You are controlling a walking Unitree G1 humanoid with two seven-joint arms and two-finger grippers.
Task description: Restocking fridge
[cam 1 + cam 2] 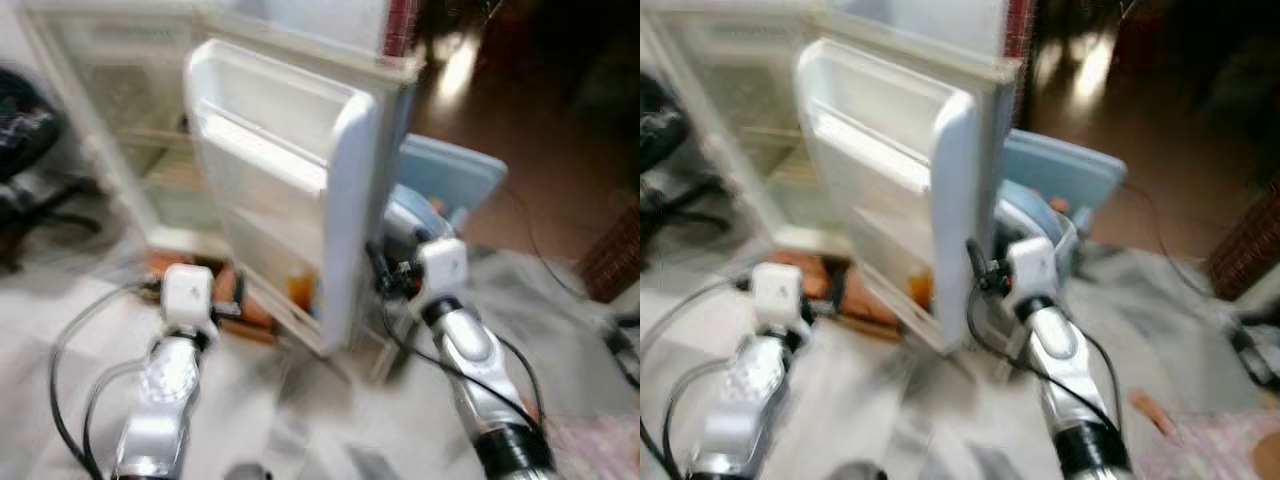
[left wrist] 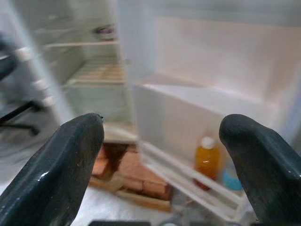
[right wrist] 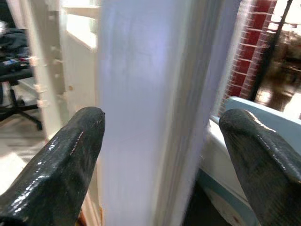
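Fingers of my right gripper (image 3: 162,141) stand wide apart, straddling the free edge of the open fridge door (image 1: 345,200) without clamping it — whether either pad touches the door I cannot tell. Fingers of my left gripper (image 2: 164,155) are likewise spread and hold nothing; they point into the door's inner face.

Task objects. An orange bottle (image 2: 207,157) stands upright in the lowest door shelf (image 2: 188,181), with a blue item (image 2: 231,179) just beside it, at about 3 o'clock from the bottle in the left wrist view. The fridge cabinet (image 1: 130,130) lies at about 10 o'clock from the door in the head views, its wire shelves looking largely bare. A pale blue lid or bin (image 1: 450,170) sits behind the door at roughly 2 o'clock; reddish bricks (image 2: 131,167) lie on the floor near the base of the fridge.

Risks, as I judge them. The head views are blurred, so I am probably moving — with the door edge between my open right fingers, a turn of my body could swing the door hard, rattling the bottle out of its shelf or knocking the door into the blue bin. My left fingers, pushed forward, could tip the bottle. Loose cables (image 1: 70,350) trail from my arms and could snag.
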